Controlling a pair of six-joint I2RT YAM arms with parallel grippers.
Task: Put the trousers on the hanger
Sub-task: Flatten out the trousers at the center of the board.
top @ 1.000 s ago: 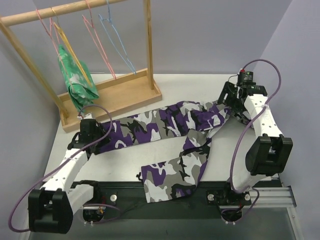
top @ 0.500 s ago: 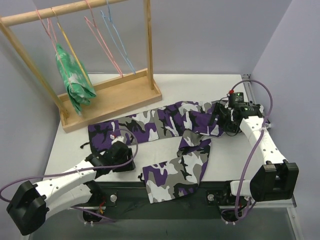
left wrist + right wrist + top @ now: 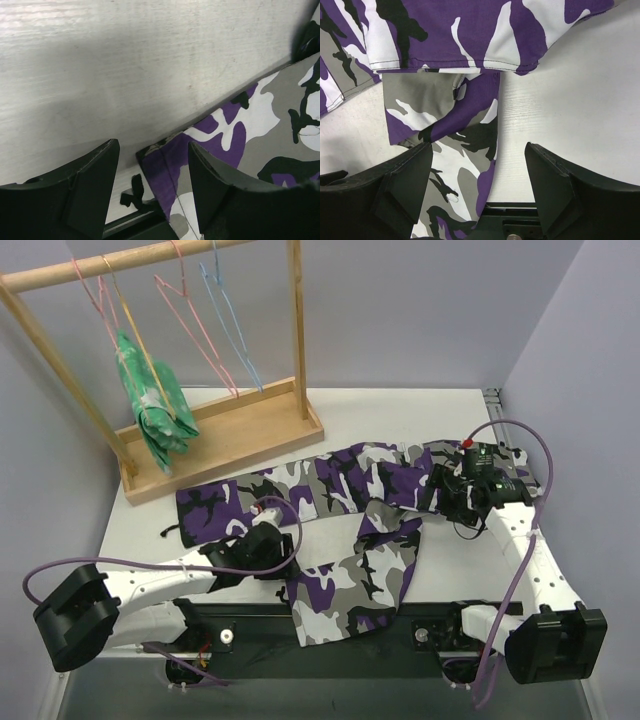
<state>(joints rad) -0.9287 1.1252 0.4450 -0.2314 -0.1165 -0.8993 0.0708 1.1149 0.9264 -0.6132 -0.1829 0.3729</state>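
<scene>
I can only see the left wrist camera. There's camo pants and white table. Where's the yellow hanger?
Observer: The hanger hangs on the wooden rack at the table's far left, beside a green garment.
Operator: Is the other claw holding the pants?
Observer: No. The right gripper is open above the trousers, with nothing between its fingers.
Operator: Are the pants all on the table?
Observer: Not quite. One leg's end lies past the near edge of the table, over the black rail.
</scene>
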